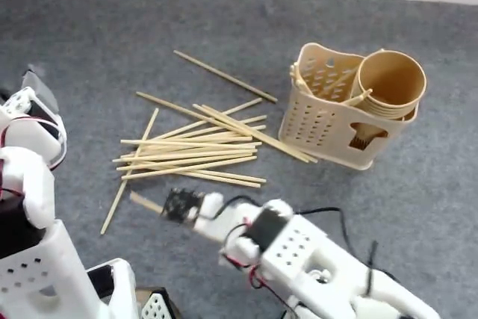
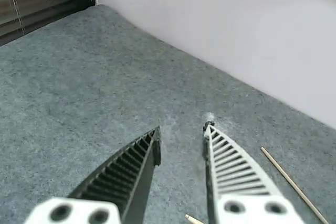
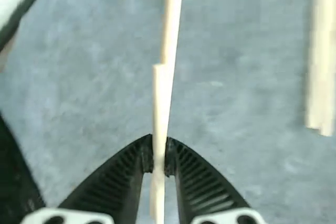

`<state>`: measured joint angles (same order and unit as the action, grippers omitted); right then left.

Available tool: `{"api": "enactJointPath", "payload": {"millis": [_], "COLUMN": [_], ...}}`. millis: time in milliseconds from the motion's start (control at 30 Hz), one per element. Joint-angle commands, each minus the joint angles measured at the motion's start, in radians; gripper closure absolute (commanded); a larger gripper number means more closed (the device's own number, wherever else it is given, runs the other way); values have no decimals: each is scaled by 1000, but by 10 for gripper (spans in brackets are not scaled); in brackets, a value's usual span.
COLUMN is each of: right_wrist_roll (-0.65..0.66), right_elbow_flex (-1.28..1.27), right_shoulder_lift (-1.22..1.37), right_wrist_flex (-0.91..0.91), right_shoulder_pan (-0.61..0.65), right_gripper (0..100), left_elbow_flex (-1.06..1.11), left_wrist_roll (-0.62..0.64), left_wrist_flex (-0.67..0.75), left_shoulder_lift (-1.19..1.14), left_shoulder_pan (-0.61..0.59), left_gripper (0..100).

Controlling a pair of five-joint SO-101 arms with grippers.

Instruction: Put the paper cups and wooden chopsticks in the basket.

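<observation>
The right claw pinches two chopsticks with just its tips, so they may swivel or slip free before the basket. The left claw hangs spread.

I count one basket. In it stands one stack of paper cups; by the rims I see at least three, but the exact number I cannot tell. The loose chopsticks on the carpet are more than a dozen, too crossed for an exact count. Two further chopsticks are pinched in my right tool. With the left tool, that makes two tools.
</observation>
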<state>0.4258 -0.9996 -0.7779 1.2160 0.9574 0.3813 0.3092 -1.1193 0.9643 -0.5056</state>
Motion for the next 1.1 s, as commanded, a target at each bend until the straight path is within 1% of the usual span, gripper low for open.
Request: {"api": "enactJointPath", "payload": {"millis": [0, 167, 333, 467, 500, 600, 667, 833, 967, 1067], "right_wrist_roll": [5, 2, -100, -137, -146, -164, -164, -163, -161, -163], "right_elbow_flex": [62, 62, 116, 234, 265, 369, 446, 555, 539, 513], "right_shoulder_lift": [-153, -292, -398, -438, -441, -441, -438, -438, -437, -437], "right_wrist_flex": [-22, -99, -183, -185, -185, -186, -205, -378, -568, -682], "right_shoulder_pan": [-91, -156, -211, -251, -260, -289, -314, -403, -489, -530], "right_gripper": [992, 992, 992, 992, 992, 992, 992, 992, 992, 992], "left_elbow_flex": [-7, -7, -7, -7, -7, -10, -10, -7, 13, 24], "left_wrist_roll": [6, 6, 6, 2, -17, -123, -143, -144, -144, -144], "left_wrist_flex": [18, 17, 15, 14, 14, 14, 14, 14, 17, 20], "left_shoulder_lift": [13, 13, 13, 13, 13, 13, 13, 13, 15, 13], "left_shoulder_pan": [-1, 1, 1, 51, 71, 143, 173, 182, 183, 185], "left_gripper": [856, 856, 856, 856, 856, 858, 858, 857, 857, 857]}}
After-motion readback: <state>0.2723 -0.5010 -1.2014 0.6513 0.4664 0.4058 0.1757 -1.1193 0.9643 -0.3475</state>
